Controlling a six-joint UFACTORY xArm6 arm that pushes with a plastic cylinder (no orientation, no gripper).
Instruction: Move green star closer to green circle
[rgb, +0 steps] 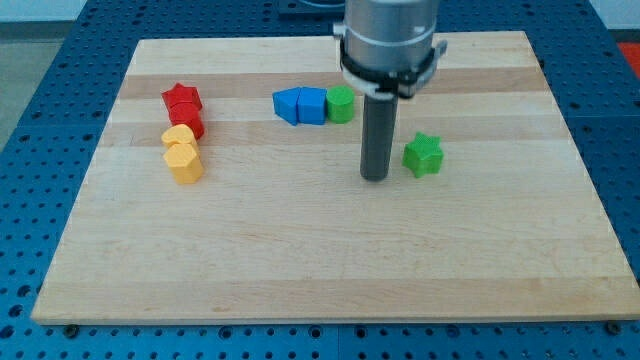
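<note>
The green star lies on the wooden board right of centre. The green circle lies up and to the left of it, touching the right side of a blue block. My tip rests on the board just left of the green star, with a small gap between them, and below and to the right of the green circle. The rod rises straight up to the grey arm body at the view's top.
Two blue blocks sit side by side left of the green circle. A red star and a red block lie at the left, with two yellow blocks just below them. The board lies on a blue pegboard.
</note>
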